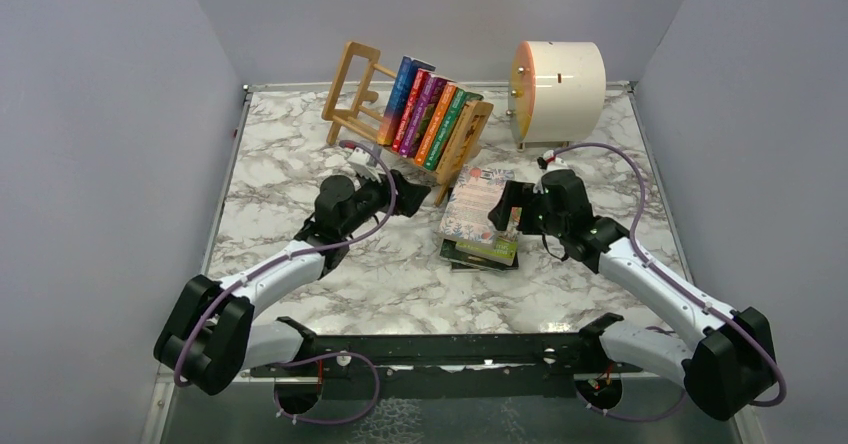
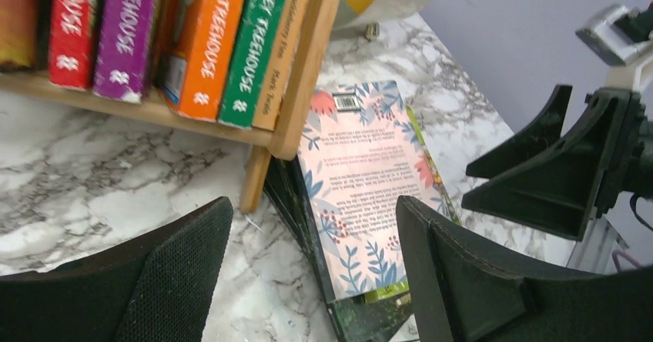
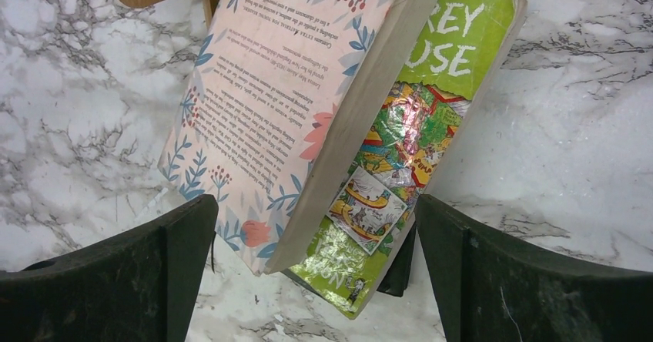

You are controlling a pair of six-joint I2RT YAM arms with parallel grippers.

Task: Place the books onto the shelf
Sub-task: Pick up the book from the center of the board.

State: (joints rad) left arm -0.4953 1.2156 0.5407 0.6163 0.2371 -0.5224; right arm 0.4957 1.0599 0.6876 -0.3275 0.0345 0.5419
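Note:
The light-wood shelf [image 1: 352, 74] stands at the back, tilted, with several books [image 1: 430, 114] upright in it; their red, purple, orange and green spines [image 2: 208, 41] show at the upper left of the left wrist view. Four more books lie stacked on the table by the shelf's right end: a pink floral one [image 1: 478, 199] on top, a bright green one [image 1: 492, 249] under it, two dark ones [image 1: 460, 259] at the bottom. My left gripper [image 1: 415, 192] hangs open just left of the stack, nothing between its fingers. My right gripper [image 1: 505, 209] is open wide over the stack's near right corner [image 3: 346, 226].
A cream cylindrical drum [image 1: 560, 89] stands at the back right, close to the shelf. Grey walls enclose the marble table [image 1: 300, 164] on three sides. The shelf's end piece [image 2: 304, 72] touches the stack's far edge. The two grippers face each other across the stack.

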